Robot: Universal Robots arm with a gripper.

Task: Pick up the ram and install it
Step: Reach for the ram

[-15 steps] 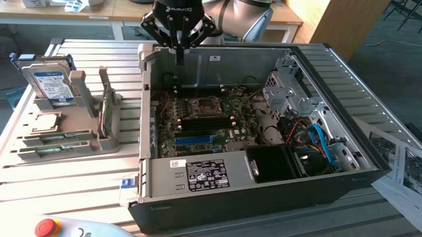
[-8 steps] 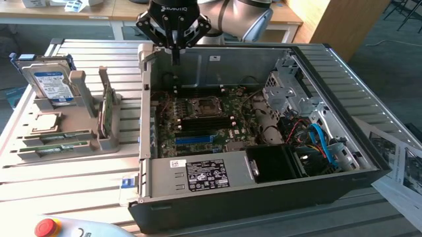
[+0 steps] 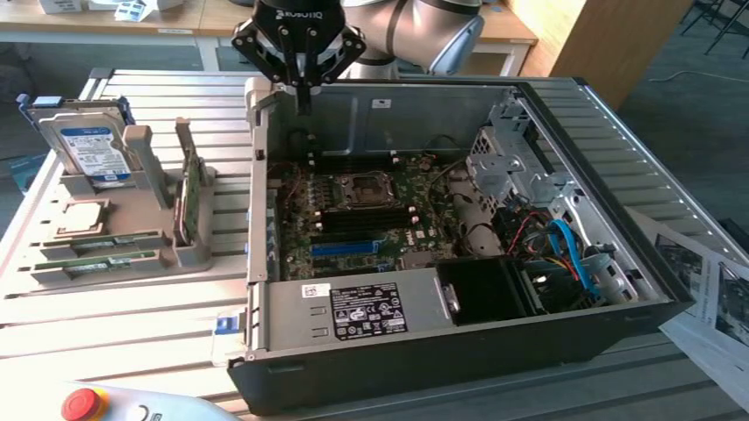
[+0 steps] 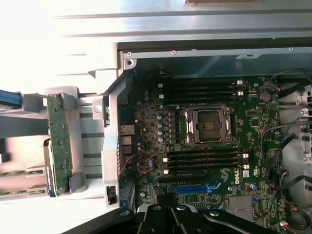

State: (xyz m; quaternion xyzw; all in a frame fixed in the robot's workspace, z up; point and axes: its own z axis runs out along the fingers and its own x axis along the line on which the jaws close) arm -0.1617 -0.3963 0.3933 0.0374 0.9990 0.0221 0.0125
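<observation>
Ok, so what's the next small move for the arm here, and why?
Probably carry the gripper toward the exterior view's left, over the grey holder. The ram lies there untouched, while the gripper hangs above the open computer case with its fingers shut on nothing.

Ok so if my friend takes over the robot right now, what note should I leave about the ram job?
The gripper hangs over the back edge of the open computer case, above the motherboard.
The ram stands on edge in the grey holder outside the case, at the exterior view's left, well apart from the gripper.
Done: nothing to see yet; the black memory slots look empty.
Left: the ram is not yet picked up and not yet installed.
</observation>
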